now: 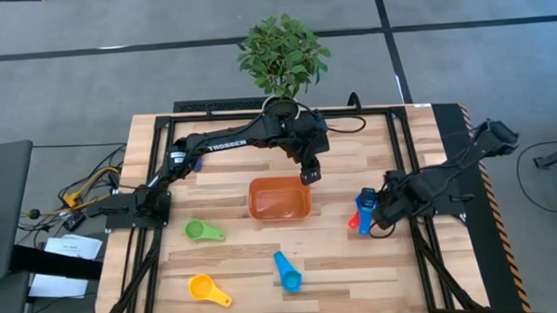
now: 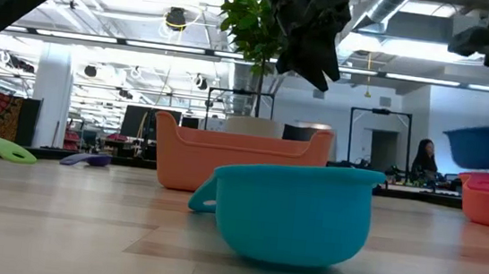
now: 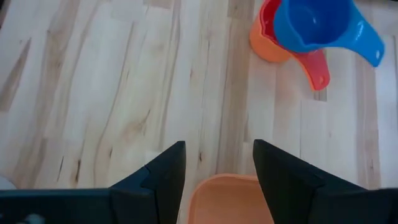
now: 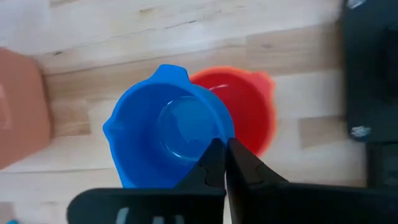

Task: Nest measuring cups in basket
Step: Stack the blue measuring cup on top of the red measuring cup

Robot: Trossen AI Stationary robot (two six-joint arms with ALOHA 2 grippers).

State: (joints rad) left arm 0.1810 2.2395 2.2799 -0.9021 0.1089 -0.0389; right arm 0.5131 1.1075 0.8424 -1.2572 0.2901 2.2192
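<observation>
The right tool [image 4: 221,163] is clenched on the rim of the blue measuring cup [image 4: 169,130], holding it just above the red cup [image 4: 249,118] nested in an orange one [image 3: 264,46], to the right of the orange basket [image 1: 280,199]. The left tool [image 3: 217,171] hangs released over the basket's far edge. Green [image 1: 203,231], yellow [image 1: 207,290] and light blue [image 1: 287,270] cups lie apart on the surface [image 1: 357,275].

High view looks straight down on the tabletop [image 1: 357,265]; low view sits at its surface — wrist views hang close, both catching the basket [image 3: 227,199].
</observation>
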